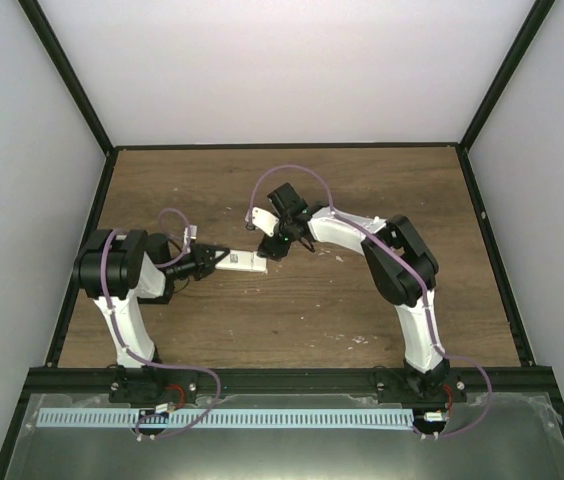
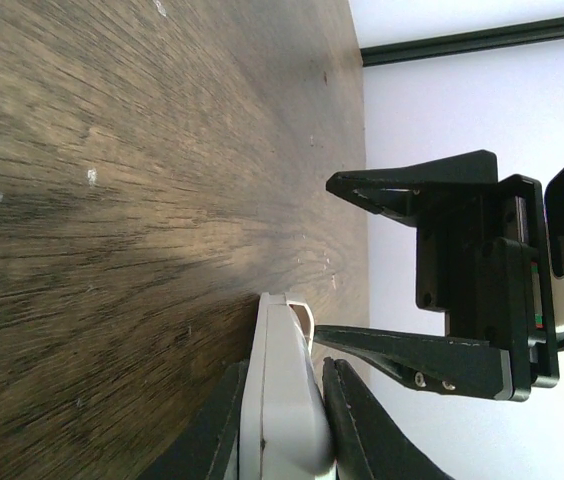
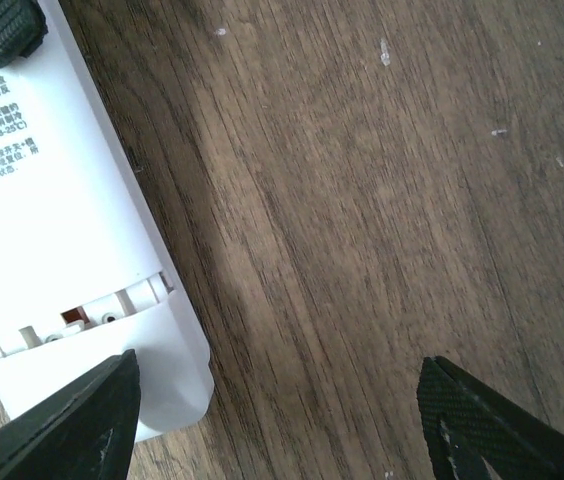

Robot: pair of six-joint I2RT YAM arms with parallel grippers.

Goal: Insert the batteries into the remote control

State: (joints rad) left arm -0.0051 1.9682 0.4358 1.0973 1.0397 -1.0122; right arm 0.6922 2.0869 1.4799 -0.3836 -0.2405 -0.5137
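**A:** Where is the remote control (image 1: pixel 242 262)?

**B:** Your left gripper (image 1: pixel 203 264) has it. Its fingers (image 2: pixel 357 430) are clenched on one end, one on each broad face. It sits low over the middle of the bench (image 3: pixel 382 200). I can't tell whether it touches the wood.

**A:** Which way does it lie?

**B:** In the top view its long axis runs left to right. The gripped end is toward your left arm and the free end points at the right gripper (image 3: pixel 277 390). The back face is up, since the printed label (image 3: pixel 2 140) shows in the right wrist view. The buttons and screen are out of sight.

**A:** And the right fingers (image 3: pixel 72 425)?

**B:** Released, spread wide and holding nothing. One hangs over the free end's corner, the other well out over bare wood.

**A:** What step are you on?

**B:** I judge you're working at the battery end, sliding the cover shut, with the batteries most likely in. A row of slots (image 3: pixel 82 322) with a small reddish part crosses the back near the free end. The plain white stretch past it is the part-slid cover. No batteries show in any view.

**A:** What does the next move need?

**B:** The cover is part-slid on and needs pushing shut. Your right fingers must push it along the long axis toward the left gripper, while the left grip holds firm.
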